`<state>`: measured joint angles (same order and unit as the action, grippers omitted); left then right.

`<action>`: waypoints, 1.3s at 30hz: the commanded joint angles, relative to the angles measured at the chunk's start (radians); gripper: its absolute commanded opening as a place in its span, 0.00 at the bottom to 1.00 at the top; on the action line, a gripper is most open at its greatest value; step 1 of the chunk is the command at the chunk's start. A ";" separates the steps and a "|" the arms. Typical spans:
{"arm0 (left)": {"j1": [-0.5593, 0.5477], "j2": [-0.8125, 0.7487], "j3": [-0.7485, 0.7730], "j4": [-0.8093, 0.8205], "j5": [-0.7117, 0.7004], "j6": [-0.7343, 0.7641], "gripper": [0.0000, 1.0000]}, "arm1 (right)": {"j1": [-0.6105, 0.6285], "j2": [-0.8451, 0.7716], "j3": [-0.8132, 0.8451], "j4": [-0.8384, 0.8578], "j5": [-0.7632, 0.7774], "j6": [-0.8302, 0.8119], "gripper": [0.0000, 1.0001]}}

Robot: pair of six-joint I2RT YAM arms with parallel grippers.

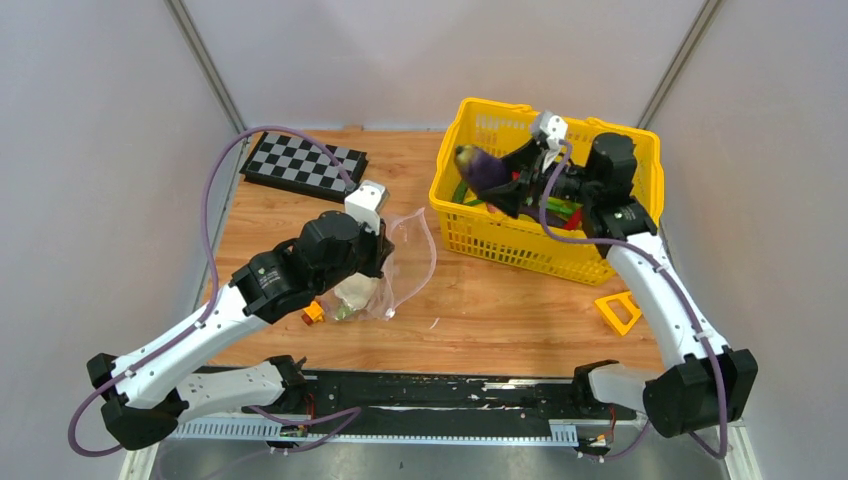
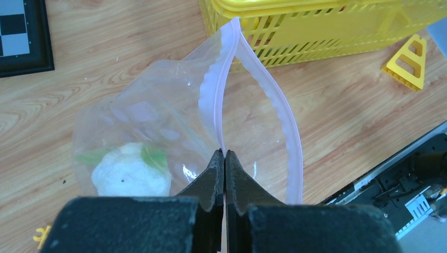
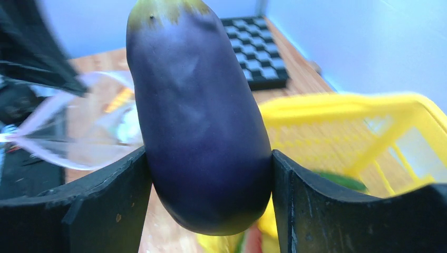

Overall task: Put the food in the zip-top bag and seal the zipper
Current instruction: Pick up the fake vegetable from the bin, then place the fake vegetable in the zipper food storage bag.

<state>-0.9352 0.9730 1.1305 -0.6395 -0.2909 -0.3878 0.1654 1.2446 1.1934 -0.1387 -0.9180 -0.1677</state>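
Pinches one lip of the zipper (image 2: 212,89) in the tight-pressed left pincer (image 2: 225,154), propping the zip-top bag (image 2: 158,118) agape on the table (image 2: 348,105). Clamps the eggplant (image 3: 197,116) in the right pincer (image 3: 206,176) above the yellow basket (image 1: 500,243), likely bound for that mouth.

Bag (image 1: 410,255) lies left of basket (image 1: 500,238) (eggplant (image 1: 482,168) above it).

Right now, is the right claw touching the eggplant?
Touching. The right wrist view shows the right claw clamped on the eggplant, both fingers pressed flush against its sides with no gap.
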 commanded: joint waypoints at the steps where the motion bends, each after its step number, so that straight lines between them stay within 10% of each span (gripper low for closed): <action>1: 0.003 -0.014 0.021 0.047 -0.017 -0.021 0.00 | 0.140 -0.070 -0.058 0.224 -0.122 0.089 0.34; 21: 0.003 -0.118 -0.055 0.117 -0.077 -0.085 0.00 | 0.565 0.073 -0.147 0.442 0.002 0.125 0.38; 30: 0.003 -0.163 -0.068 0.131 -0.136 -0.094 0.00 | 0.604 0.118 -0.105 0.315 0.128 -0.015 0.74; 39: 0.003 -0.160 -0.060 0.140 -0.141 -0.092 0.00 | 0.603 0.128 -0.079 0.261 0.174 -0.033 0.89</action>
<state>-0.9287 0.8162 1.0542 -0.5591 -0.4278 -0.4667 0.7654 1.3800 1.0672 0.1448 -0.7727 -0.1715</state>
